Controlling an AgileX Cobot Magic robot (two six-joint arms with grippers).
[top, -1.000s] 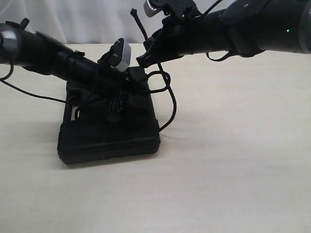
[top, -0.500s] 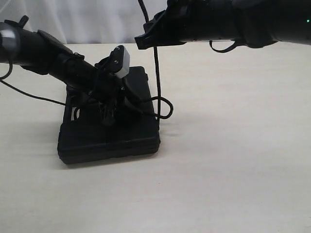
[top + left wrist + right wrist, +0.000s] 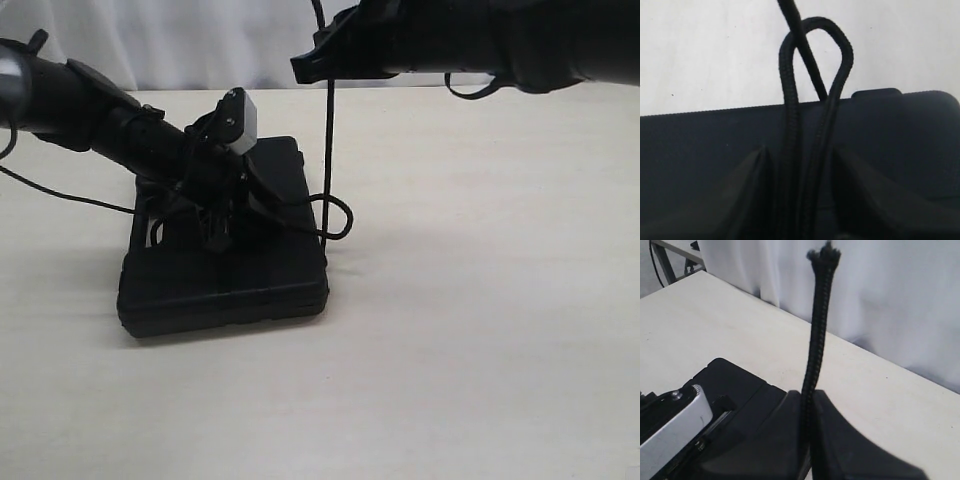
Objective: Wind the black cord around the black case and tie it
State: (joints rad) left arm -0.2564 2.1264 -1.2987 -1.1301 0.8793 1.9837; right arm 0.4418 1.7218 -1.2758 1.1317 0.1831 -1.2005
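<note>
Handling: black cord [image 3: 815, 340] limp, light, braided, grippy. My right gripper [image 3: 807, 407] clamps it short of frayed tip [image 3: 824, 254]. My left gripper [image 3: 800, 155] straddles two loop strands over black case [image 3: 900, 140]; pinch unconfirmed.

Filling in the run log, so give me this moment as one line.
left gripper: around cord loop on case, grip unclear | right gripper: shut on cord near tip, raised, strand taut | tie: loop open

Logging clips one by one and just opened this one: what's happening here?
The right hand, raised above the table, pinches the thin black braided cord near its frayed tip, holding it taut up from the flat black plastic case. The left hand straddles two strands of a cord loop over the case; the tie looks unfinished.
</note>
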